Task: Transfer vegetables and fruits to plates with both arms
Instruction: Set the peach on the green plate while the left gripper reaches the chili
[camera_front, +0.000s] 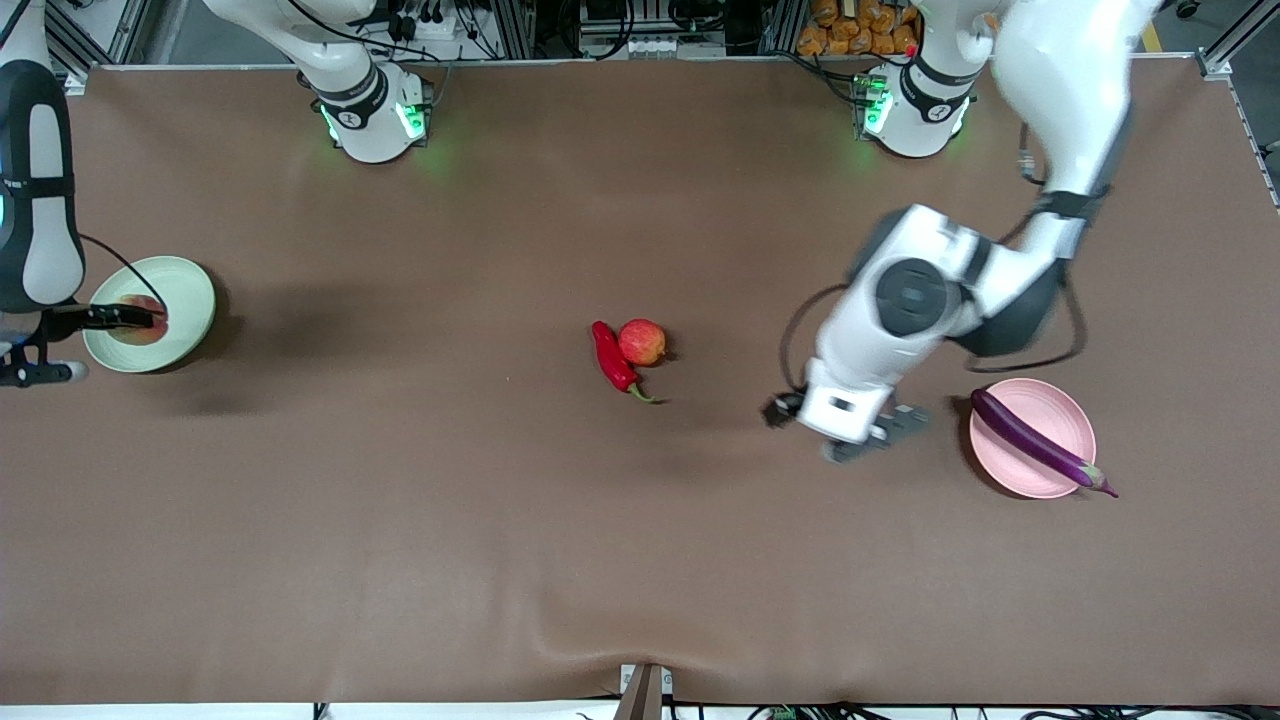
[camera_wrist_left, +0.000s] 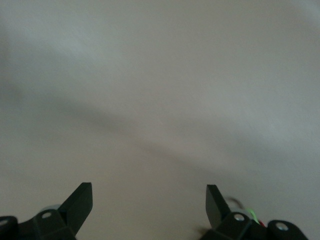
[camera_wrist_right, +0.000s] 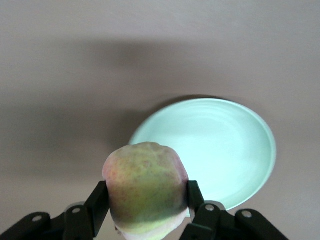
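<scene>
The right gripper is clamped on the peach, pinching it across its widest part over the pale green plate at the right arm's end of the table. The peach is pale yellow-green with a pink blush and probably light and soft-skinned (a gentle squeeze should suffice).

The left gripper hangs with fingers wide apart, holding nothing, over bare table beside the pale pink plate. The glossy purple eggplant lies across that plate, its stem end overhanging the rim.

The wrinkled red chili pepper and the round red-orange fruit touch at mid-table. The pepper's midsection looks like the best grasp point.
</scene>
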